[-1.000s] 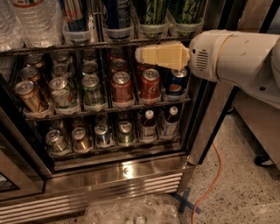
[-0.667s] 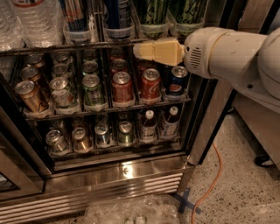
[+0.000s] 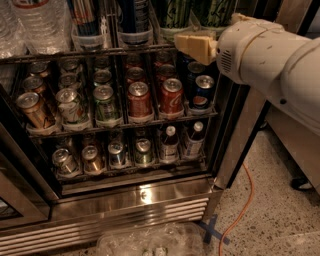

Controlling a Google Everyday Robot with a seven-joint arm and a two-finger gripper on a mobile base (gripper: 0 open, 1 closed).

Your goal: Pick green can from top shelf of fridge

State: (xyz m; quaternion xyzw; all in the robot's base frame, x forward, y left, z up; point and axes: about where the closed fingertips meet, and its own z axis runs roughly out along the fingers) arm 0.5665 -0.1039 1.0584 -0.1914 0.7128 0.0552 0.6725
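Observation:
The fridge point(image 3: 150, 212) stands open, its top shelf point(image 3: 100, 51) running along the top of the view. Two tall light-green cans with dark streaks stand at its right end; only their lower parts show, one point(image 3: 175, 14) left of the other point(image 3: 212, 11). My gripper point(image 3: 181, 43), tan-coloured on a white arm point(image 3: 270, 65), reaches in from the right. It sits at the shelf's front edge, just below and in front of these green cans, and holds nothing that I can see.
Water bottles point(image 3: 37, 25) and dark tall cans point(image 3: 85, 17) fill the left of the top shelf. Short soda cans point(image 3: 139, 100) crowd the middle rack, and small cans and bottles point(image 3: 167, 142) the lower one. An orange cable point(image 3: 240, 210) and blue tape lie on the floor to the right.
My gripper and arm have risen from the level of the middle rack to the front edge of the top shelf, and the arm looms larger. The cans have not moved.

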